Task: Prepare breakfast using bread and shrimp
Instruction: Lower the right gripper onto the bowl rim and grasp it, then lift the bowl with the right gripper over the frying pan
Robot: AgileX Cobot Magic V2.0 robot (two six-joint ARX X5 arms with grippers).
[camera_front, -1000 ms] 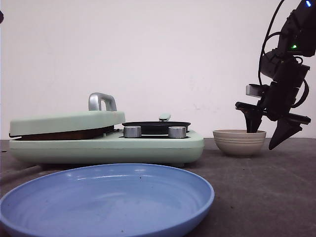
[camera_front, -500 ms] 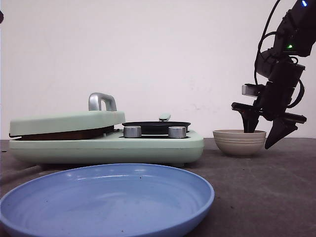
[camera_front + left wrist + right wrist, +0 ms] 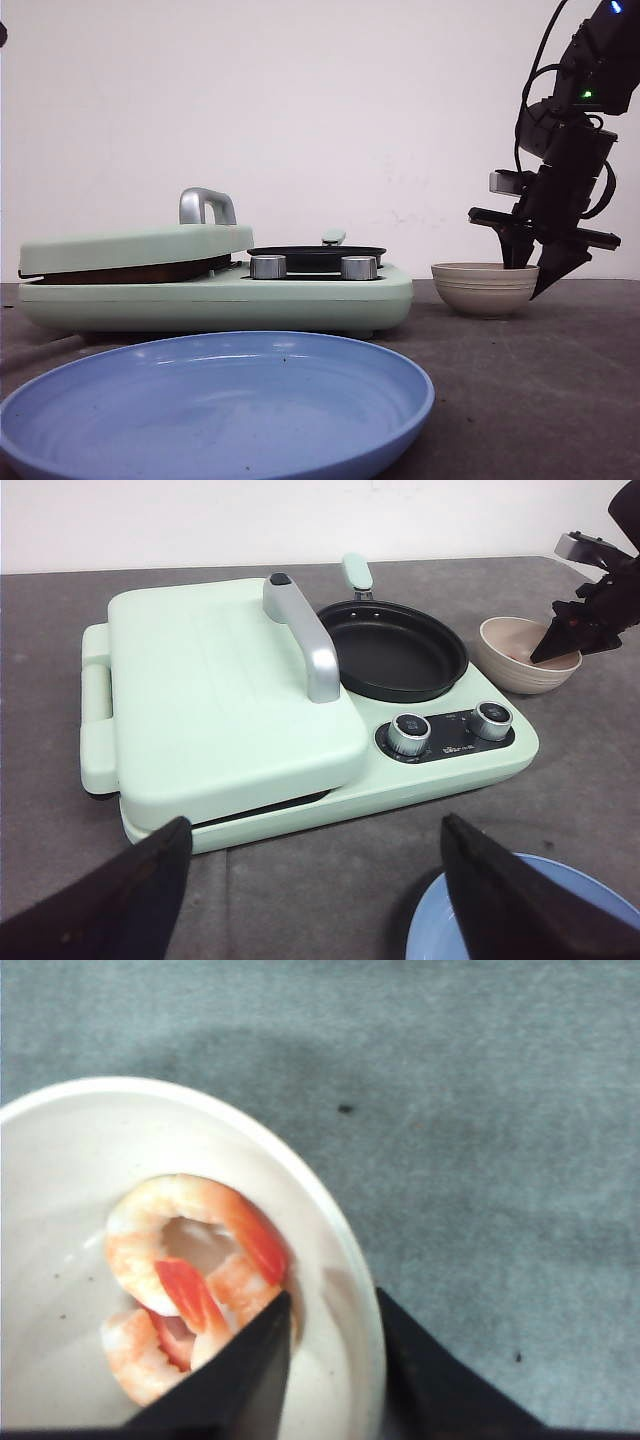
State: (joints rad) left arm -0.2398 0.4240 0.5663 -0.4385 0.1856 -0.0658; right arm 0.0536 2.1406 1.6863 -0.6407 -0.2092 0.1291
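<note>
Where the dark grey surface [image 3: 520,400] lies nearest the front camera, a wide shallow blue plate [image 3: 215,405] fills the foreground, and the left gripper [image 3: 310,885] hangs above its rim in the left wrist view with its two dark fingers [image 3: 110,895] spread wide apart, released and holding nothing. Behind the plate stands a mint-green breakfast cooker [image 3: 215,285] with a closed hinged lid [image 3: 220,690] topped by a curved silver handle [image 3: 300,640]; a dark brownish strip shows in the slit under the lid from the front, too thin to say whether it is the bread, which is otherwise not visible in any view. Beside the lid, on the cooker's right half, sits a round black frying pan [image 3: 395,650] with a green handle, and two silver knobs [image 3: 312,267] face forward. Farther right, apart from the cooker, a small beige ribbed bowl [image 3: 485,288] holds pink-and-orange cooked shrimp [image 3: 190,1275]. The right gripper [image 3: 533,270] straddles the bowl's far-right rim, one finger [image 3: 230,1380] inside touching the shrimp and the other outside the wall, spread with nothing clamped between them
</note>
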